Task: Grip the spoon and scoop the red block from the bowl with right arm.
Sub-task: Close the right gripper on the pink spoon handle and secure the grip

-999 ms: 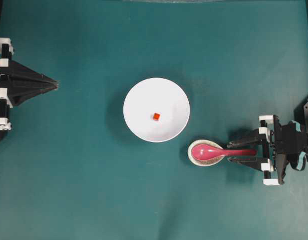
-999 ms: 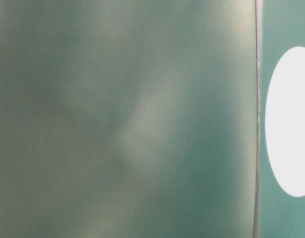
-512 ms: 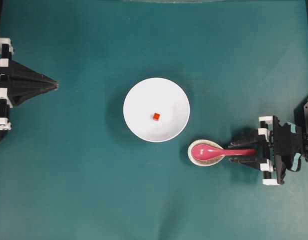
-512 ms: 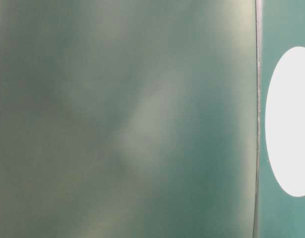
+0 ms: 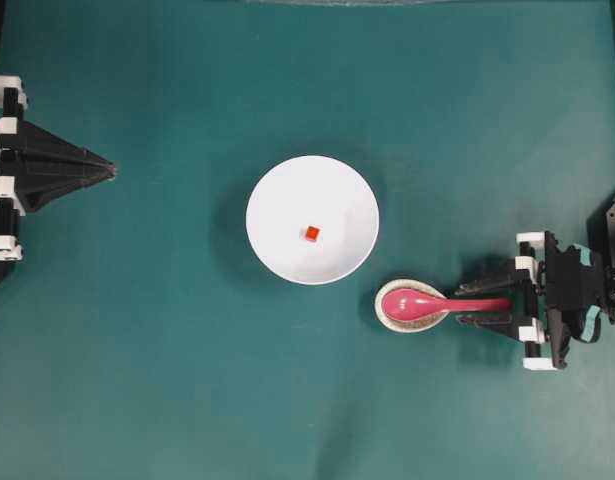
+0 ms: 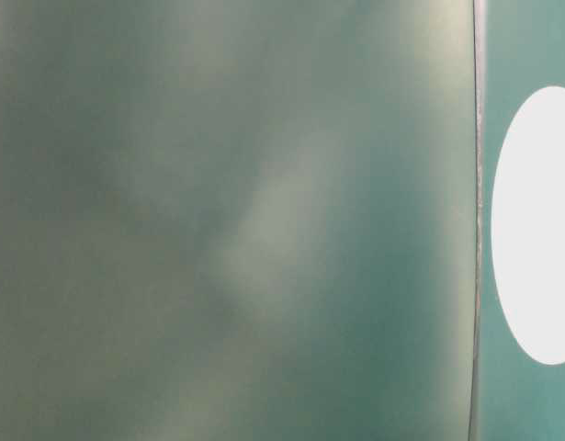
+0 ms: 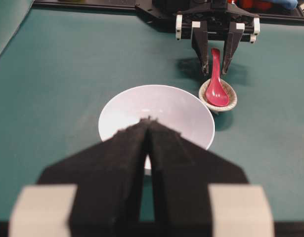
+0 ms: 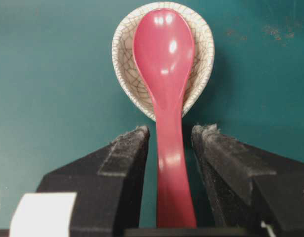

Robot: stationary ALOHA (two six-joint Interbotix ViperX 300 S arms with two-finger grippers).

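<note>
Far left of the bowl [image 5: 312,219], the left gripper [image 5: 109,167] sits with its jaws pressed together, holding nothing. The bowl rests on the green worktop [image 5: 187,380] with the red block [image 5: 312,232] lying inside near its middle. Just right of the bowl and slightly below, the spoon [image 5: 427,301] lies with its scoop in a speckled dish [image 5: 392,314]. The right gripper [image 5: 465,305] straddles the spoon's handle, jaws spread apart and not clamping it.

spoon [image 8: 166,74] pink-red | dish [image 8: 124,59] beige crackled | bowl [image 5: 287,240] white
</note>
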